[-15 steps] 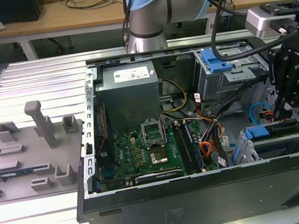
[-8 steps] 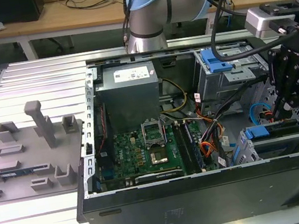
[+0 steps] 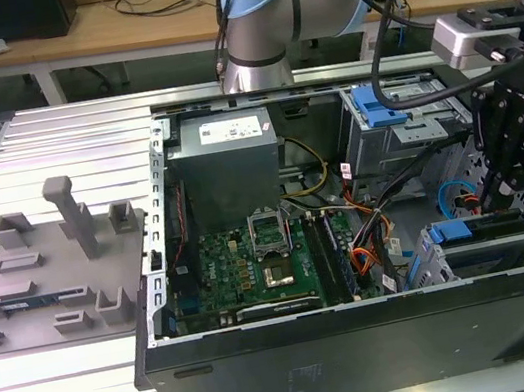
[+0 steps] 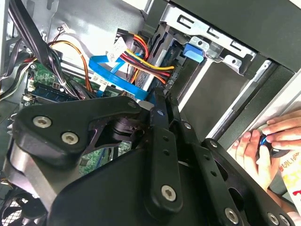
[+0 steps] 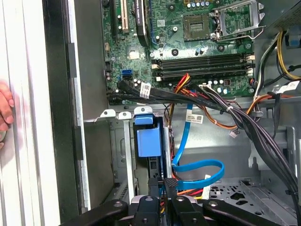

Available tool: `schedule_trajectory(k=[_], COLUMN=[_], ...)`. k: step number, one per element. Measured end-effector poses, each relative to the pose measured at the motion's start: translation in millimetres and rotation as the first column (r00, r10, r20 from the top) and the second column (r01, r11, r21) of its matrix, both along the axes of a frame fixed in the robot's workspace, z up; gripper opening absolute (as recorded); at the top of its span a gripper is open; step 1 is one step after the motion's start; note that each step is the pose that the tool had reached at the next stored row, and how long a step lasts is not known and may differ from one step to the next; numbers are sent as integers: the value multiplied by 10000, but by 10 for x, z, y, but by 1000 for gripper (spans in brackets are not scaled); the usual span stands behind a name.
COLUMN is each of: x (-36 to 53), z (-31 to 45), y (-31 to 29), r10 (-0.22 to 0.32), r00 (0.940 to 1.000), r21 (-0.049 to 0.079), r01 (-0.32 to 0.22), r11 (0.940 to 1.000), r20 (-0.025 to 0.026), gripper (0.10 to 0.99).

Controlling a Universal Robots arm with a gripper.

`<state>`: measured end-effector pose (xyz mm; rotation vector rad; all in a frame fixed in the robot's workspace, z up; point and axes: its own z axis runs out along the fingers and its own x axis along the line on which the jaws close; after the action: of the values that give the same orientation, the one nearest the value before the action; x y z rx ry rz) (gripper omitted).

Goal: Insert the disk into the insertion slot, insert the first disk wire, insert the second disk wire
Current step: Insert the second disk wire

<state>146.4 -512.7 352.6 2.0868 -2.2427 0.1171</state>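
The disk (image 3: 481,228), with its blue carrier (image 5: 148,141), sits edge-on inside the insertion slot (image 5: 121,155), a grey metal bay at the case's front corner on the exterior view's right. My gripper (image 5: 162,181) hangs just behind the disk's rear end, its two black fingers (image 4: 160,101) drawn close together. A flat blue disk wire (image 5: 200,165) loops across the case floor, and its end runs in between the fingertips. A red, yellow and black wire bundle (image 4: 148,66) lies beside it. In the exterior view the gripper (image 3: 504,197) is low over the bay.
The open case (image 3: 369,340) holds a green motherboard (image 3: 255,268), a grey power supply (image 3: 226,162) and a taller cage with a blue latch (image 3: 379,109). Black cables (image 5: 221,106) cross above the bay. A person's hand (image 4: 277,139) rests outside the case wall. A grey fixture (image 3: 51,264) stands on the table.
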Motion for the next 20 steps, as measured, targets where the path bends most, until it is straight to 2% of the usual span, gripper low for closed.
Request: schedule_trajectory(k=[20], x=[23], z=[-31], y=[-3], r10=[51], r00=[10000], r21=[0], r01=[-51], r11=[10000], r20=[-11], gripper=[161])
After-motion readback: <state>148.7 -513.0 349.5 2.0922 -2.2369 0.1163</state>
